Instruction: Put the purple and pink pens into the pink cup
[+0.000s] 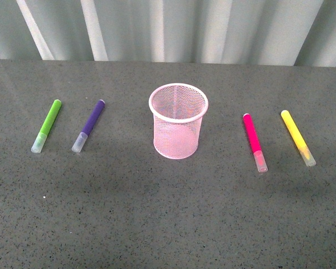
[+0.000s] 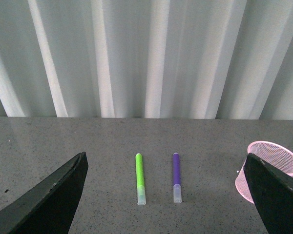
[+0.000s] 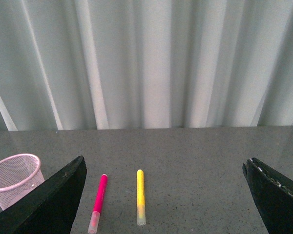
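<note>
Fingers (image 2: 53,195) of the left gripper (image 2: 164,161) are seen spread wide, nothing held; the right gripper (image 3: 163,163) is likewise released and empty. Neither arm is seen in the front view. The purple pen (image 1: 89,125) is found flat on the table (image 1: 168,224) left of centre in the front frame, clear cap toward the lower edge, with a lime-green pen (image 1: 47,124) near it, further left; both are framed between the left fingers, well ahead of them. The pink pen (image 1: 253,140) is laid right of centre, cap also toward the lower edge, with a yellow pen (image 1: 297,136) near it, further right; both are framed by the right fingers. The pink cup (image 1: 176,140) is stood upright at frame centre, between the two task pens and apart from both, empty as far as can be seen. Judged: nothing inserted, step in hand is the approach to the first pick. Next move: a gripper to be lowered over its own pen, the barrel straddled, the neighbouring pen avoided, then the pen tipped upright for the cup mouth
</note>
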